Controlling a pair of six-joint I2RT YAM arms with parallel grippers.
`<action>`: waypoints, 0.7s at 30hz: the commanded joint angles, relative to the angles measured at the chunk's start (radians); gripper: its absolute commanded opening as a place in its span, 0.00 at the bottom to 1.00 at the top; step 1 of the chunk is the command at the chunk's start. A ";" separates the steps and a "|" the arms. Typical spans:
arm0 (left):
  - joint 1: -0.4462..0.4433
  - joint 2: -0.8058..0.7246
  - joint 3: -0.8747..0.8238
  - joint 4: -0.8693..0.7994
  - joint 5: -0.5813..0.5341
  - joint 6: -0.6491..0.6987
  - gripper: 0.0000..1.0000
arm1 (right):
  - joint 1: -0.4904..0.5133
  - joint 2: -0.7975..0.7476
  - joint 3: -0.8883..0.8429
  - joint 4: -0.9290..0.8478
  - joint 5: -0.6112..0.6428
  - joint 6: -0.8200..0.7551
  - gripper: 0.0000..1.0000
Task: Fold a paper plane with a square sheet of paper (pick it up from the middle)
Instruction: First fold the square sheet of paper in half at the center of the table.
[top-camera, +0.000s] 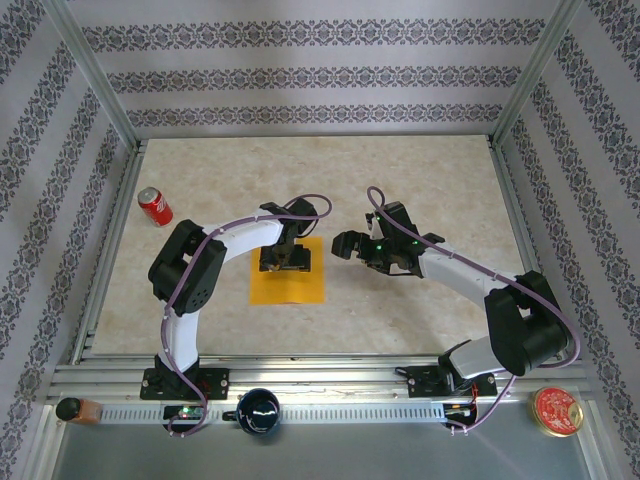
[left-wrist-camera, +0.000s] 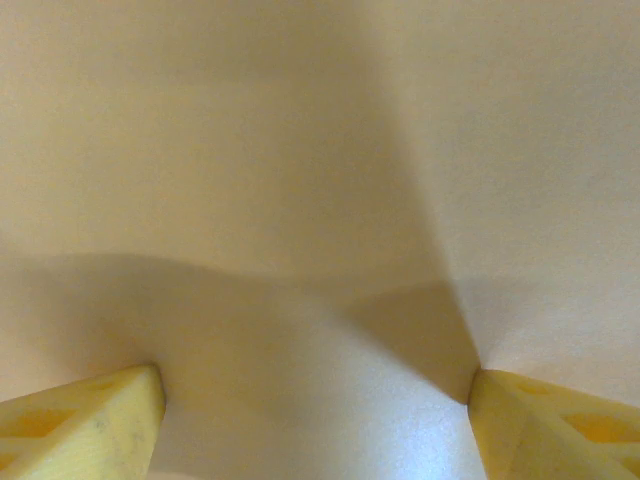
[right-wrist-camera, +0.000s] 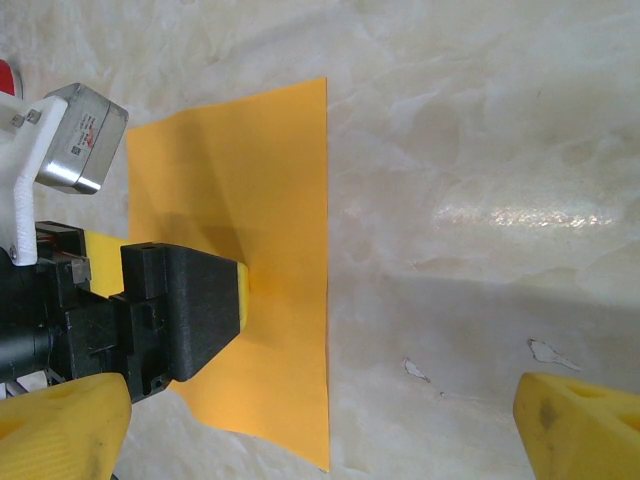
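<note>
Two grippers, one sheet. Sheet (top-camera: 290, 290) lies flat on the table (top-camera: 430, 180), a little left of centre and nearer the near edge than the far one — a plain orange-yellow square, no fold made yet, sides roughly parallel to the table edges.

L gripper (top-camera: 285, 259) points down onto the sheet's far half, approx mid-width. In the left wrist view its yellow fingertips (left-wrist-camera: 95, 420) stand well apart w/ the tips on the paper, nothing clamped btw them. The paper btw the tips shows a soft shaded ridge. It looks slightly buckled, can't tell how much.

In the right wrist view one black finger (right-wrist-camera: 190, 310) of the L gripper, w/ its yellow pad, touches the sheet (right-wrist-camera: 270, 170). The sheet's right edge runs straight across the marbled table (right-wrist-camera: 480, 140).

R gripper (top-camera: 347, 243) hangs over bare table just beside the sheet's far right corner, not touching it — jaws wide apart, empty. Its yellow fingertips (right-wrist-camera: 575, 420) sit at the bottom corners of its own view.

Can (top-camera: 154, 206) sits near the left edge toward the far left corner, well apart from the sheet.
</note>
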 joint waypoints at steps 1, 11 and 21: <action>0.011 0.032 -0.040 0.027 0.007 -0.014 0.76 | 0.011 0.006 0.023 -0.002 0.009 0.016 0.98; 0.009 -0.054 -0.067 0.104 0.026 -0.014 0.44 | 0.010 -0.058 -0.005 -0.005 0.073 0.022 0.98; 0.007 -0.180 -0.131 0.264 0.135 -0.039 0.33 | -0.011 -0.139 -0.053 -0.012 0.166 0.065 0.98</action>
